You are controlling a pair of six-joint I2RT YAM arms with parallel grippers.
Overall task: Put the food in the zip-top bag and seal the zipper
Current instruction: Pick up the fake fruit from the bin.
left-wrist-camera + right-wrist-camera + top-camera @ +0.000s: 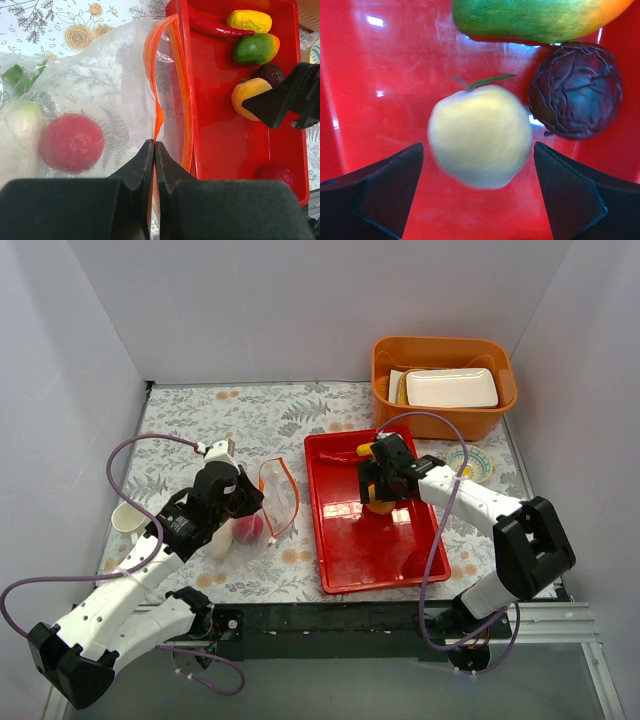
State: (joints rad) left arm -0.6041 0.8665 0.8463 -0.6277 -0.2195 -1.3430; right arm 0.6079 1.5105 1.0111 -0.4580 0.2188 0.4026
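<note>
- Red plastic tray (370, 550) sits on the floral cloth (200, 415); everything below is placed against it.
- Bag (110, 85) lies just left of the tray, its mouth turned toward the tray's left wall. The two lips of the zipper (159, 117) stand apart, so the mouth gapes.
- Left gripper (155, 150) is left of the tray and clamped tight on the zipper, with its fingers pressed together and the orange strip pinched between them.
- Inside the bag, and so left of the tray, are a red ball (71, 142) and a white radish (20, 135) with green leaves.
- Right gripper (480, 155) hangs over the tray's far half with its jaws spread wide. A yellow apple (480, 135) lies between the fingers, touching neither, and it shows a little blurred.
- Just beside the apple in the tray is a dark purple fruit (575, 90), with a green-and-orange mango (535, 17) beyond both.
- Toward the tray's far wall lie a yellow fruit (249, 20) and a red chilli (215, 27), close together.
- Against the tray's right wall is one more red fruit (276, 175), well apart from the rest.
</note>
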